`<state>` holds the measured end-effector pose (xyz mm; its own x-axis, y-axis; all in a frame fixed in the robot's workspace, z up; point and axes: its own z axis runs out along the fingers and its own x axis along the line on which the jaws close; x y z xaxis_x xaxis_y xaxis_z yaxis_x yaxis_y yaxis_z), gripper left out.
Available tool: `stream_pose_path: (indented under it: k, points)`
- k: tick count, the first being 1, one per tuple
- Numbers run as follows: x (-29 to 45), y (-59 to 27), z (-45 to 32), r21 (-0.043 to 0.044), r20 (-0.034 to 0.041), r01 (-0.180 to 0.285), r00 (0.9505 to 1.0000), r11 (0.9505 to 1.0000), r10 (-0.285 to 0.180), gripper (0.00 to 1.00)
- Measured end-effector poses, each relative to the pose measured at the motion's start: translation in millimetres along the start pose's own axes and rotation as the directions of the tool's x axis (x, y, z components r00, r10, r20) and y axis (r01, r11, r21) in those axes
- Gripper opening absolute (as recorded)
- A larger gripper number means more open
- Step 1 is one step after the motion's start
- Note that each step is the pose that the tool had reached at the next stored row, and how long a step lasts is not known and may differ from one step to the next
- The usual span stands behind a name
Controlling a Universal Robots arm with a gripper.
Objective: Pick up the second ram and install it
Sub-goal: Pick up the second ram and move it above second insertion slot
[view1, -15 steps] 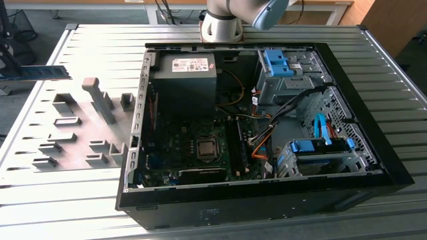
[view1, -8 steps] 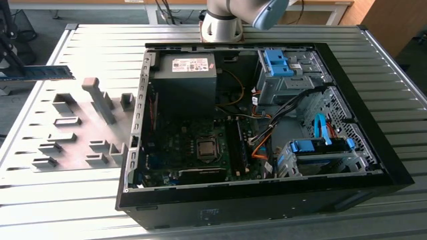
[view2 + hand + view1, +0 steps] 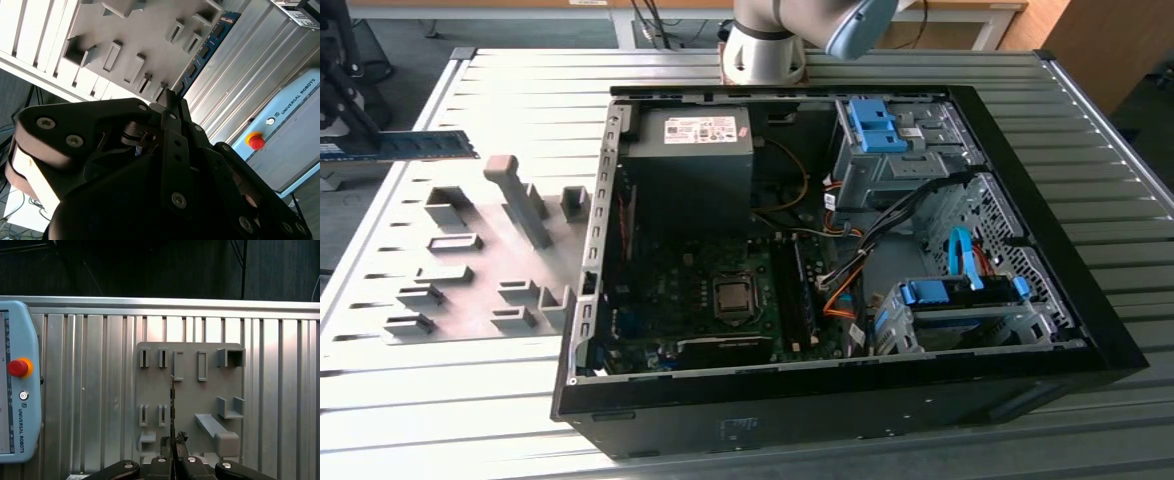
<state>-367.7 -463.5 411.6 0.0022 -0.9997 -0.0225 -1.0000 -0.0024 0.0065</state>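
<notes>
**Hand.** The black two-fingered hand is clamped on the second ram, a long, thin, flat blue-green circuit-board stick with a row of black chips. In the first wrist view the stick shows edge-on, with a finger against each face. In the second wrist view the stick projects out of the hand with its chip side visible.

**Position of the part.** In the exterior view the second ram is at about ten o'clock from the open black computer case. It is held above the ribbed aluminium counter, near the eleven o'clock corner of the flat grey plastic holder plate. It is apart from the plate's raised blocks.

**Case.** The case lies on its side on the counter. The green motherboard is exposed in its seven o'clock quarter.

**Surroundings.** The pale grey arm base stands at twelve o'clock from the case. A light-blue teach pendant with a red button lies on the counter beside the plate in both wrist views.
</notes>
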Motion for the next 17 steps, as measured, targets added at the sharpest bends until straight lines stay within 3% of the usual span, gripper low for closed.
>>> stream_pose_path:
  k: [17]
  points:
    - [0.0,-15.4,-0.1,0.0001,0.0,0.0,1.0,1.0,0.0,0.14]
